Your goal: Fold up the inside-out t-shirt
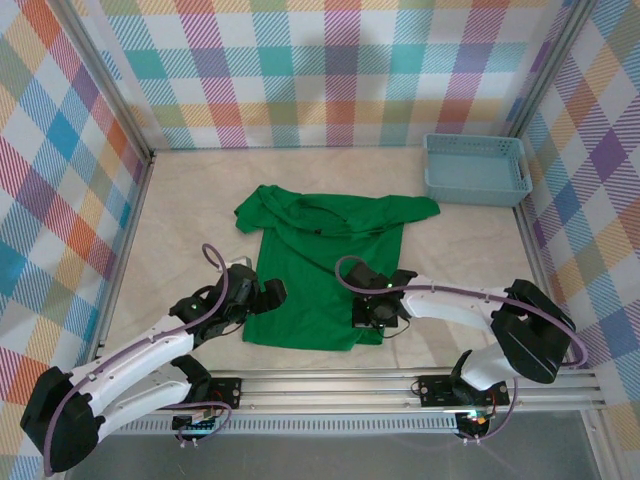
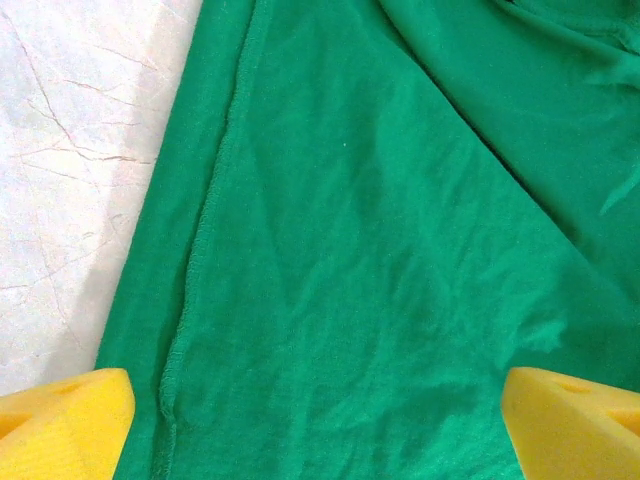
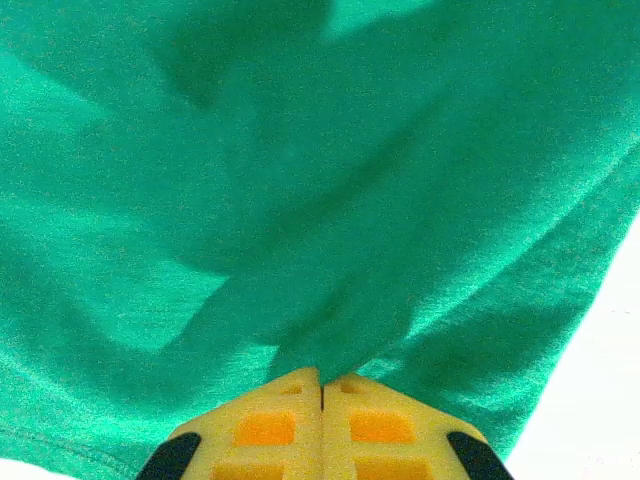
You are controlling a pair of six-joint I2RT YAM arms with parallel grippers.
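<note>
Top view: I've got the t-shirt point(image 1: 320, 255) lying flat mid-tabletop point(image 1: 180, 200), collar end toward the far edge, hem toward the near edge (sleeves rumpled at the top). Left gripper point(image 1: 268, 293) sits at the shirt's left side, close to the hem. Right gripper point(image 1: 372, 312) is on the hem's right end. Light blue basket point(image 1: 478, 190) is in the far right corner, right next to the shirt's right sleeve.

Left wrist: left gripper point(image 2: 320, 425) is spread wide, one yellow finger point(image 2: 60, 420) in each bottom corner of the view, green t-shirt point(image 2: 400, 250) between them. A stitched seam point(image 2: 205, 230) runs along the shirt's side, bare tabletop point(image 2: 70, 150) just beside it. I can't tell if the fingers touch the cloth.

Right wrist: right gripper point(image 3: 321, 378) has its fingers pressed together, and the t-shirt point(image 3: 300, 180) puckers into the tips, so it's pinching the cloth. Pale tabletop point(image 3: 605, 400) shows at lower right.
</note>
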